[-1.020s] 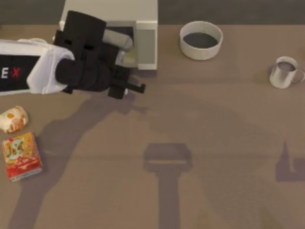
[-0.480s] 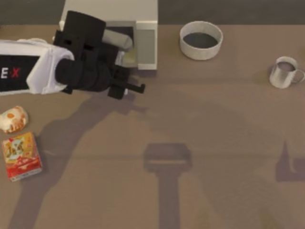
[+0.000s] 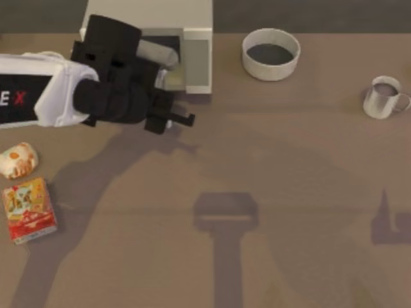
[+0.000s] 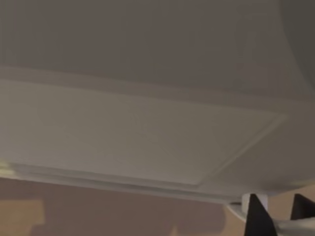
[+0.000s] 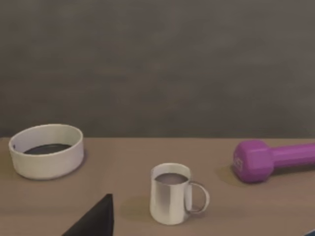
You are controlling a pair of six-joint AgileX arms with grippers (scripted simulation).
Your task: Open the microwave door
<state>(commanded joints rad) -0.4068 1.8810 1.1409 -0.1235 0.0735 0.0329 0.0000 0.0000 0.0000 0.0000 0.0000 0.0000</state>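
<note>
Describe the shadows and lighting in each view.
Top view: the left arm casts a long dark shadow across the brown table; two more arm-shaped shadows lie lower down. Left wrist view: the light-grey microwave door fills the frame, evenly lit, without glare. Right wrist view: the metal mug throws a faint shadow.

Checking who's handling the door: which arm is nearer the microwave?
Left. Its claw sits right at the microwave front, by the door. The right arm is out of the top view, over by the mug.
</note>
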